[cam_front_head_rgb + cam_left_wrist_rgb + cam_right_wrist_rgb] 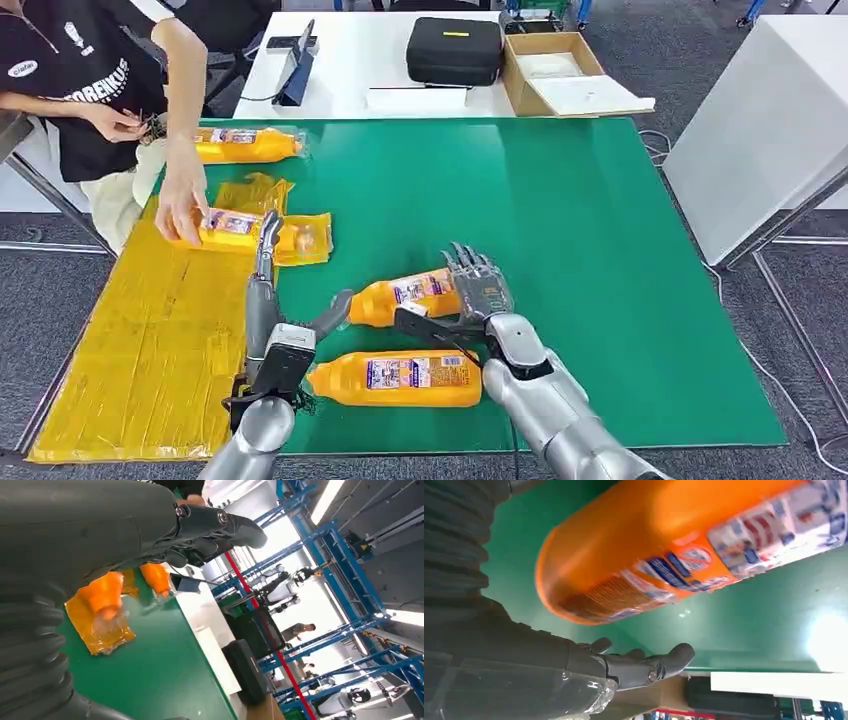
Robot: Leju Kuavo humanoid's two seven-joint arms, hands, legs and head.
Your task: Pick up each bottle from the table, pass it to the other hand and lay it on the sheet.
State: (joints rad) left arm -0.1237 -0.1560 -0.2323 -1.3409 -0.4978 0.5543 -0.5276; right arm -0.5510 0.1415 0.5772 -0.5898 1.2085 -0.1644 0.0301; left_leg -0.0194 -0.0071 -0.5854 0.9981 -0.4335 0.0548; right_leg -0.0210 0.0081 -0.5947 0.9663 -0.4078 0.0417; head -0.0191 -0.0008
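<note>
left hand (268, 300): fingers spread, empty, lower centre | right hand (480, 290): fingers extended, beside orange bottle (405, 296), holding nothing | second bottle (400, 379) lying below | yellow sheet (140, 340) lower left

A robotics lab: blue steel framing (345, 575), other humanoid robots (280, 587), and a green-topped test table (560, 250).

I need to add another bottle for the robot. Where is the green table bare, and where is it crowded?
Bare: the green table right of the right hand. Crowded: near the two bottles between the hands, and the yellow sheet by the person's hand.
</note>
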